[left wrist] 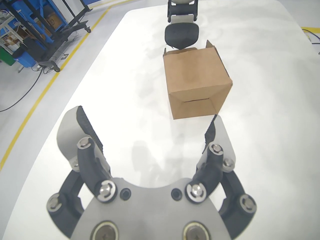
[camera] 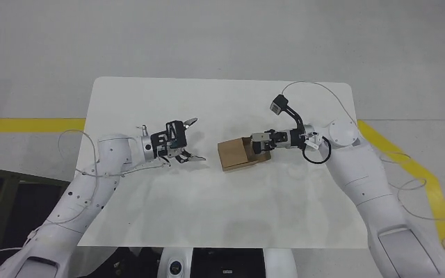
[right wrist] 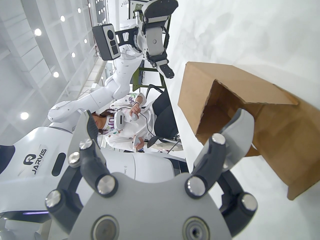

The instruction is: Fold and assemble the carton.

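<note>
A brown carton (camera: pixel 236 154) lies on its side near the middle of the white table (camera: pixel 208 215). Its closed end (left wrist: pixel 197 101) faces my left gripper (left wrist: pixel 147 116), which is open and stands a short way off, touching nothing. The carton's other end (right wrist: pixel 220 116) is open, with loose flaps standing out. My right gripper (right wrist: pixel 165 116) is open at that end, and one finger (right wrist: pixel 240 128) lies across the mouth of the carton. From above, the left gripper (camera: pixel 195 140) and the right gripper (camera: pixel 263 144) face each other with the carton between them.
Bare table surface lies all round the carton. The table's edges are well away from both grippers. A yellow floor line (camera: pixel 42 125) runs past the table on both sides.
</note>
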Robot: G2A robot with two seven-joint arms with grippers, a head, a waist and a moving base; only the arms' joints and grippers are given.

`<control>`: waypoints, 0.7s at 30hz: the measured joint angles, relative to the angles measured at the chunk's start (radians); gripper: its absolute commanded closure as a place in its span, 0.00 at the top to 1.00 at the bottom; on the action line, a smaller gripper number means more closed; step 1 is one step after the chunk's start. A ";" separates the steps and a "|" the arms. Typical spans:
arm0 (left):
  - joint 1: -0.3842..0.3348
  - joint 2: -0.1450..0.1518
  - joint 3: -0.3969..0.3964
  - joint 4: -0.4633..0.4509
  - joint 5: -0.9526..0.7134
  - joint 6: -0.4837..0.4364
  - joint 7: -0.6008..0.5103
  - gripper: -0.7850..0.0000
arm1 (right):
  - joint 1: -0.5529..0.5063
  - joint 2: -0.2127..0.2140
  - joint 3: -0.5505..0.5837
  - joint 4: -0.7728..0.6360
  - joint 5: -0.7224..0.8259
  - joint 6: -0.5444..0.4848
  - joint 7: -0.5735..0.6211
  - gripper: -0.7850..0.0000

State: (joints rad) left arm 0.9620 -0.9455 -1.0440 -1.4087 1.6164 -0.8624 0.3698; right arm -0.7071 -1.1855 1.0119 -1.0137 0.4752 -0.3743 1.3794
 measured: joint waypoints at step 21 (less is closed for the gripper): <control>0.009 -0.077 0.159 -0.017 -0.307 0.124 -0.251 1.00 | -0.181 0.082 0.148 -0.223 -0.072 0.174 0.092 1.00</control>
State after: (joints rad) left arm 0.9709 -1.0226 -0.8850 -1.4261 1.3093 -0.7380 0.1193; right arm -0.8884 -1.1034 1.1596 -1.2370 0.4031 -0.1999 1.4717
